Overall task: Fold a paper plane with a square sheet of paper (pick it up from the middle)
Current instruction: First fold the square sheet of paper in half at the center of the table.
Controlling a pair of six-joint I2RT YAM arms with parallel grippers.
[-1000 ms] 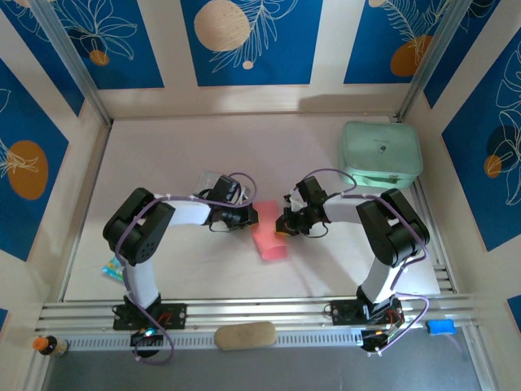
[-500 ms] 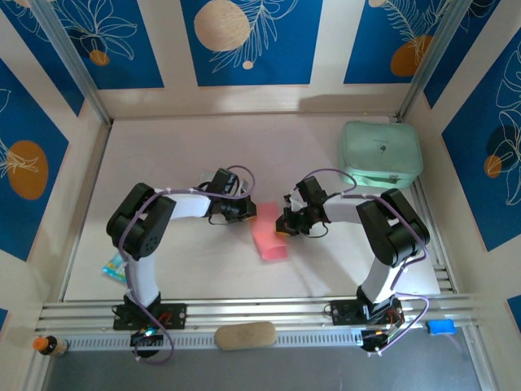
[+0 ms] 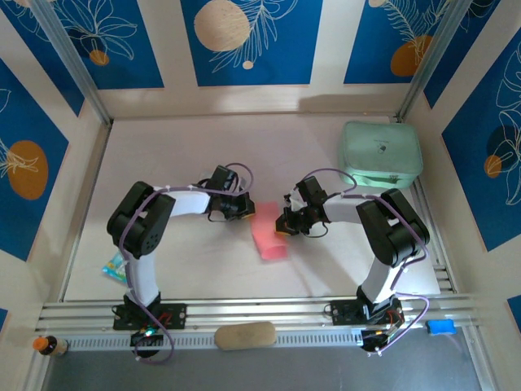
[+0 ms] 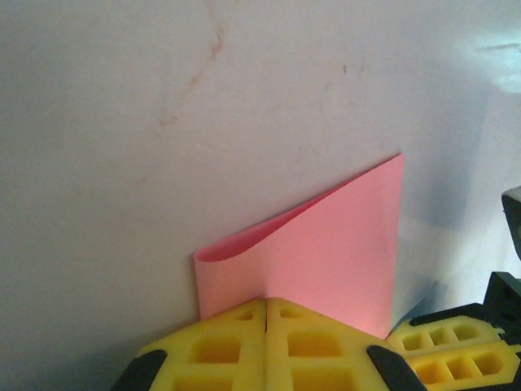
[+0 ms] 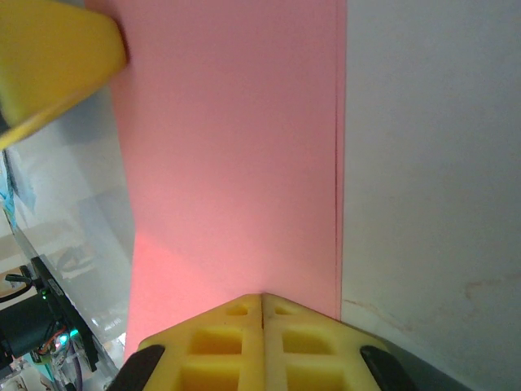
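The square sheet of paper (image 3: 269, 235) is plain salmon-pink and matte, with no print. It turns a shade darker inside its curl just ahead of the left end effector (image 4: 266, 306). That end effector has bright yellow pads moulded in a grid of cells, with black corners, and the right end effector (image 5: 261, 300) matches it. The bench (image 4: 122, 122) beneath them is off-white with faint brownish streaks. The 2 arms (image 3: 191, 204) are white with black joints and lilac cables. Well to the right of the right end effector is a mint-green case (image 3: 381, 152). Beyond both end effectors, the wall panels (image 3: 248, 37) are deep blue with white line-drawn leaves and tan and orange discs, separated by cream strips. On the near side of both end effectors lies a tan pad (image 3: 245, 335).
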